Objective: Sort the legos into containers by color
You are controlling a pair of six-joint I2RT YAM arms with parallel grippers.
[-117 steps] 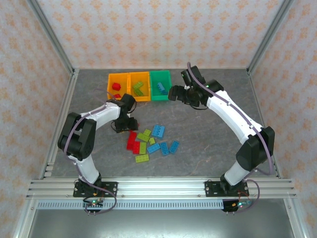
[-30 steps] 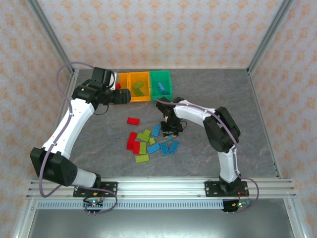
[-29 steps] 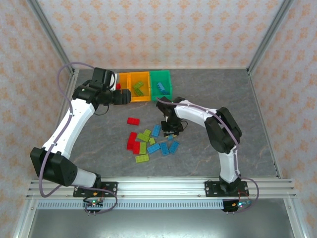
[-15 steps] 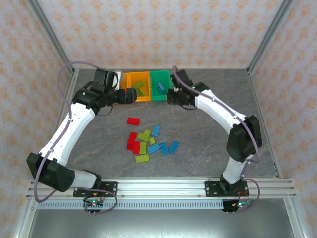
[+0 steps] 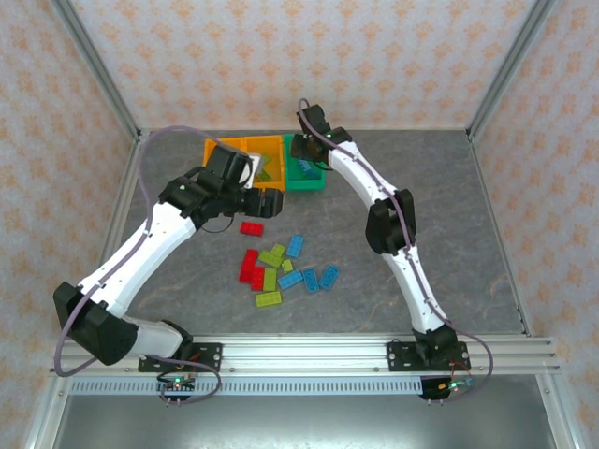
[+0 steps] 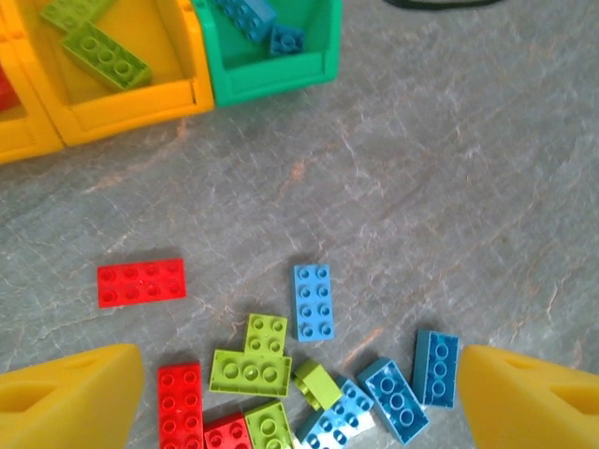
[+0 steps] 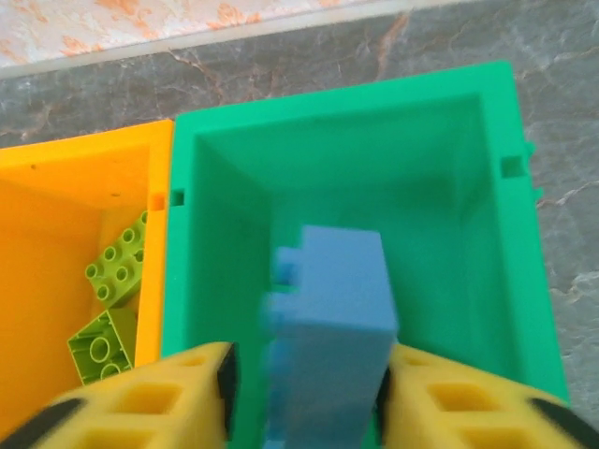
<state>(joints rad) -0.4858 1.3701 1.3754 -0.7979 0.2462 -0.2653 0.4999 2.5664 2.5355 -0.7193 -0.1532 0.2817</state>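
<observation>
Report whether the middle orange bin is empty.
Not empty: the middle orange bin holds lime green Lego bricks lying on its floor.

The place is a robotics lab test cell: two white robot arms (image 5: 140, 251) bolted to an aluminium rail (image 5: 299, 354) at a grey stone-patterned table (image 5: 468, 234), enclosed by metal-framed, wallpaper-covered panels (image 5: 281, 56).
</observation>
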